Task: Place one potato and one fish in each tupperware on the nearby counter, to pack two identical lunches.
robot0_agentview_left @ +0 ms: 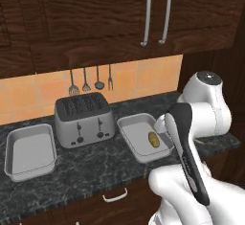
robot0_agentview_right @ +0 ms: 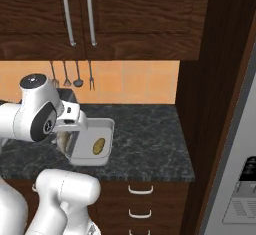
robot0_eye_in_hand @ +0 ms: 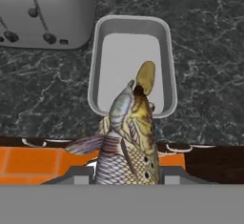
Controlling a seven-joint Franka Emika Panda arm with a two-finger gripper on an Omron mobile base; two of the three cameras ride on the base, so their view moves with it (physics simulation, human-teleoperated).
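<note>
The fish, clenched in the end effector, hangs above the potato's tray, ready for packing.

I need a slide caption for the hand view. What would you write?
Gripper holds a fish above the counter's tupperware, which already contains one potato, beside a toaster.

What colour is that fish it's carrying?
The fish is silvery grey with tan-brown patches and a scaled pattern, clearest in the hand view.
</note>
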